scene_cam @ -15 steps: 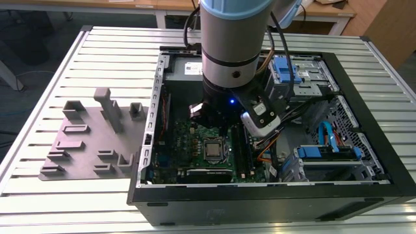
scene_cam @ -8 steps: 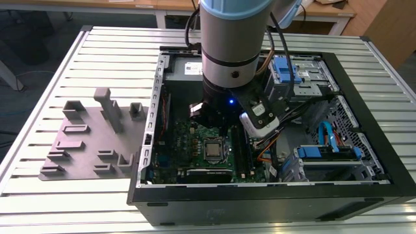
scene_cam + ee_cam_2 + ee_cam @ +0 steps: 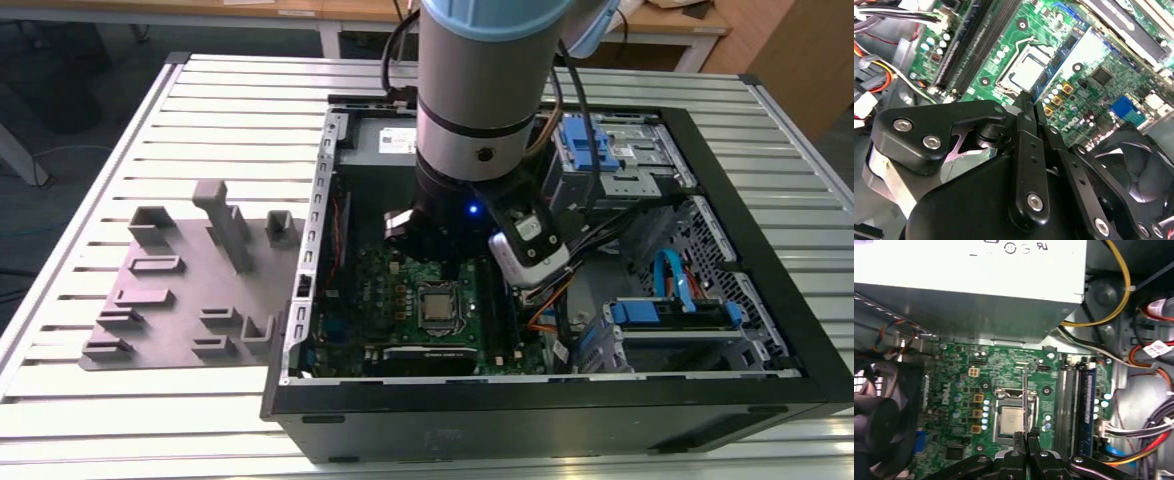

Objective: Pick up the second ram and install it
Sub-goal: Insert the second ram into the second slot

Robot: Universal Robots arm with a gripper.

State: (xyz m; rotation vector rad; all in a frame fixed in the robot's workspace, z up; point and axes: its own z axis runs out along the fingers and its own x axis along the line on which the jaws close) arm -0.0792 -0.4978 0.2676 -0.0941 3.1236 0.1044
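Gripper (image 3: pixel 1025 436) fingers are pinching the second ram (image 3: pixel 1025 400) edge-on in the first wrist view, hanging above the CPU socket (image 3: pixel 1013 416) — well short of the memory slots (image 3: pixel 1074 405) beyond. Any tilt in that thin strip is risking a crooked seat — or it catching the yellow cables (image 3: pixel 1114 300) farther off.

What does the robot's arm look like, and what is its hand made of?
The thick silver arm has a pale blue cap at the joint, a black band and a small blue light. Black cables run beside it, and a white wrist camera is fixed on. Its black metal gripper has flat bars joined by shiny silver screws.
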